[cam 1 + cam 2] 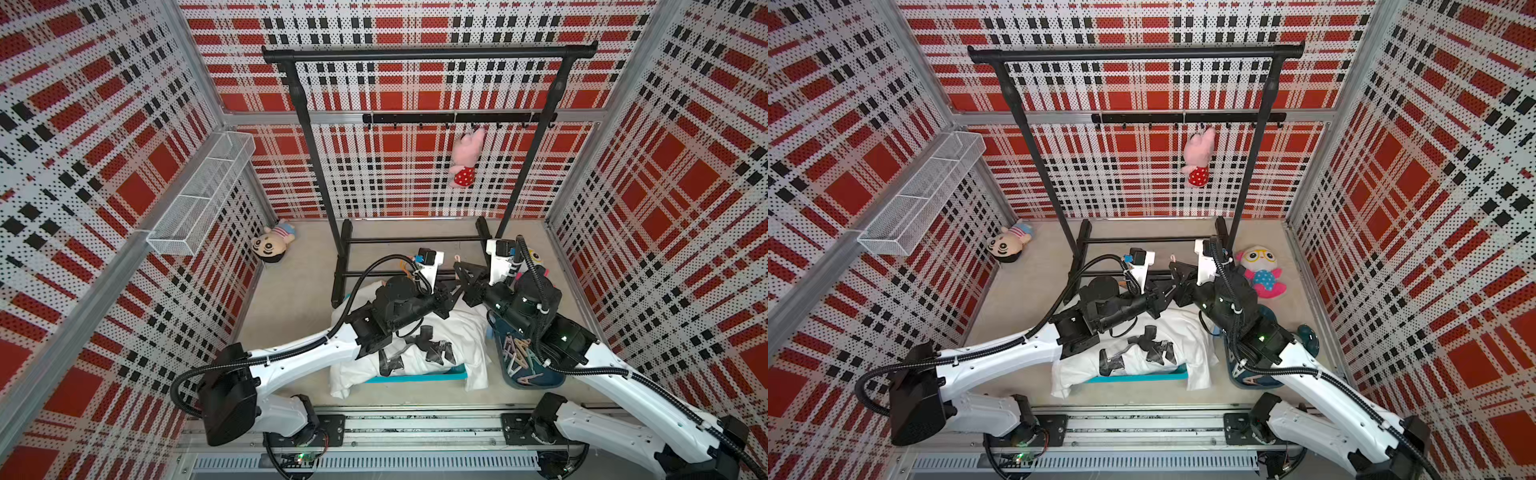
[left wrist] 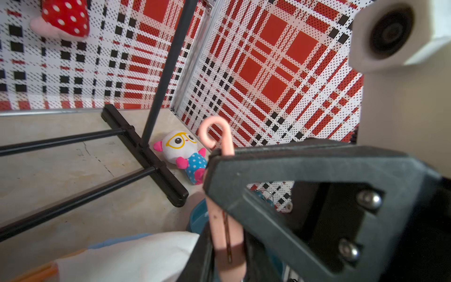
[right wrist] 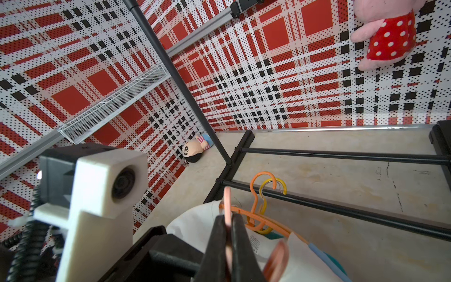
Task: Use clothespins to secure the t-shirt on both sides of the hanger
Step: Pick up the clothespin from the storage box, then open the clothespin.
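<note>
Right gripper (image 3: 228,219) pinches the pink clothespin (image 2: 216,227); left gripper (image 1: 452,296) beside it, grip unclear; rack base (image 3: 341,209) close behind.

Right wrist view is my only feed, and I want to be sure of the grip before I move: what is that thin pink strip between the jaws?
Observer: Side-on in the left wrist view, it is a pink clothespin whose top curls like a hook.
Operator: Where are the others kept?
Observer: In a top view, a dark blue tub beside the t-shirt holds the spare clothespins.
Operator: Anything off to my side that I can't see?
Observer: A plush toy with yellow glasses lies beside the clothes rack's foot.
</note>
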### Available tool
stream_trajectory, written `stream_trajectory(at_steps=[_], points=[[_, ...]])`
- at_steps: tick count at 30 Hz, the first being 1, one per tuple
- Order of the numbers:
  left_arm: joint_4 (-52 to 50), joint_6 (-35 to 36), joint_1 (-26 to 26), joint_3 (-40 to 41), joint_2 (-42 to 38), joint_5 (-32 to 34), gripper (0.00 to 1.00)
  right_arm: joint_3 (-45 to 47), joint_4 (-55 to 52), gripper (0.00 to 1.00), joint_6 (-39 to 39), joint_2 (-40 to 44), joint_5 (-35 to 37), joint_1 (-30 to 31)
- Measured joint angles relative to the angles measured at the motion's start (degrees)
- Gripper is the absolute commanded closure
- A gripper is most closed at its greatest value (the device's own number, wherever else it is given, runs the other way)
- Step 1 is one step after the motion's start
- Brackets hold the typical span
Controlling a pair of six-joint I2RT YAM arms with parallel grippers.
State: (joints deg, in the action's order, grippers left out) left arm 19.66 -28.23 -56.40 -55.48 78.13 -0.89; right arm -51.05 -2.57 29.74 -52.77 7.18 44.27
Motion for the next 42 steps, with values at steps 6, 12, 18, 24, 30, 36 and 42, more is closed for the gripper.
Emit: stream_trajectory(at_steps=[6,12,18,24,30,36,42], points=[[0.0,0.6,-0.7,0.5,-0.8,2.6,0.89,0.0,0.3,0.72,0.2,0.0,0.8,0.1],[-0.5,5.9,-1.1,1.0,-0.9,7.8,0.95,-3.5,-4.3,0.11,0.3,0.0,4.1,0.4],[2.3,16.2,-1.1,5.1,-3.6,13.6,1.00,-6.2,-11.2,0.09,0.8,3.0,7.4,0.4],[8.0,29.2,-4.1,8.8,-5.6,14.3,1.00,-0.9,-10.7,0.04,2.8,10.1,6.8,0.3],[10.9,36.5,-6.4,8.9,-5.6,14.0,1.00,-0.7,-6.9,0.09,5.6,10.4,-1.3,0.3],[11.7,37.8,-6.8,8.8,-5.6,13.0,1.00,-0.8,-6.5,0.17,7.7,8.9,-6.9,0.3],[12.2,37.8,-7.0,8.4,-5.6,12.2,1.00,-0.8,-5.8,0.24,9.4,8.7,-8.4,0.3]])
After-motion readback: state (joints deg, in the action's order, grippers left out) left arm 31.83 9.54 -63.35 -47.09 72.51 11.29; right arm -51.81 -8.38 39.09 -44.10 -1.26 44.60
